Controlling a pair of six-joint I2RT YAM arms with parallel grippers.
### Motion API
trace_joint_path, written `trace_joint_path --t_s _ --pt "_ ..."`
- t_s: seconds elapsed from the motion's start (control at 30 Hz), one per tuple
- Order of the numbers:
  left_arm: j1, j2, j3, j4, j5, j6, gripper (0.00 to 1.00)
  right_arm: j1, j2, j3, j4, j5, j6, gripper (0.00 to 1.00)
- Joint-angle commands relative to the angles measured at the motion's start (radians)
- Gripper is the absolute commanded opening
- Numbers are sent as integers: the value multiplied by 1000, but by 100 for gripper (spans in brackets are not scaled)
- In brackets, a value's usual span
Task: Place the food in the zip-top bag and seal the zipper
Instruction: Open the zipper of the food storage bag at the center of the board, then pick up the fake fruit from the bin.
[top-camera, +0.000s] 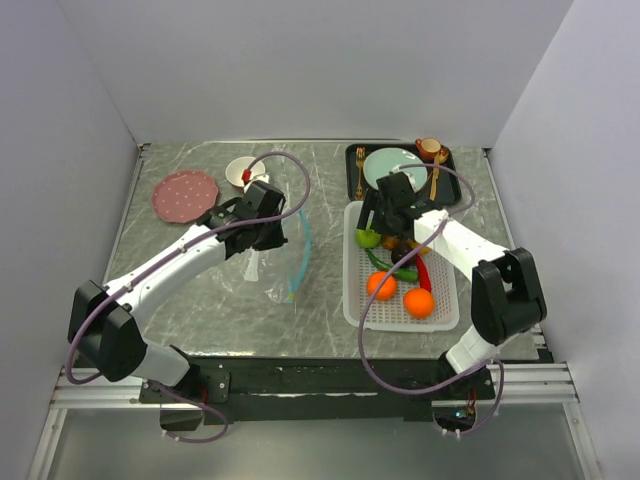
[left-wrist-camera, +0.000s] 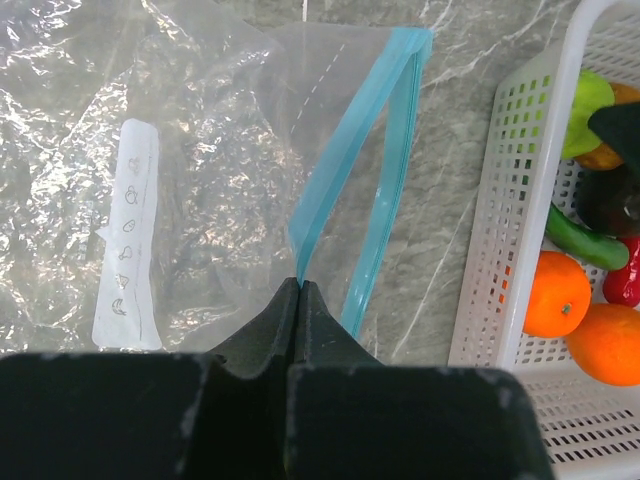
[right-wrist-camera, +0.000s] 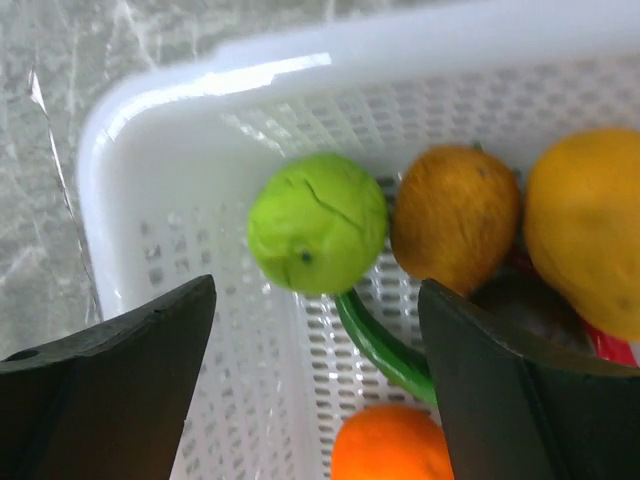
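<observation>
Left fingers (left-wrist-camera: 262, 345) pinch the crinkly zip-top bag (left-wrist-camera: 200, 150); right fingers (right-wrist-camera: 120, 385) spread.
I see the round, creased green apple (right-wrist-camera: 317, 222) below them, in the perforated basket (right-wrist-camera: 180, 250).

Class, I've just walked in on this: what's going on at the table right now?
The left gripper is shut on the zip-top bag at its teal zipper, whose two strips stand apart. The right gripper hangs open over the white basket, just above the green apple. The oranges, pepper and other food lie in the basket; none is in the bag yet.
</observation>
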Motion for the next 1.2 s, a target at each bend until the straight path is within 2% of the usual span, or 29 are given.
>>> trace_joint_path --t_s 0.0,0.1,0.47,0.77,0.87,1.03,1.17 --pt "4 -12 9 16 6 12 1 -8 45 76 35 -26 -41 85" --pt "6 -27 -13 19 9 11 1 -10 82 102 17 -42 -34 82" --pt "8 -35 -30 32 9 3 1 -10 145 73 36 -52 -31 82" --pt "8 -46 -34 41 2 -9 1 -10 193 109 23 -6 -64 81" --pt "8 -46 -36 39 0 -14 1 -10 191 109 32 -5 -71 72" --pt "9 -54 -42 39 -1 -20 1 -8 168 102 36 -14 -75 47" --pt "8 -54 -42 42 2 -20 1 -10 93 59 55 -26 -66 39"
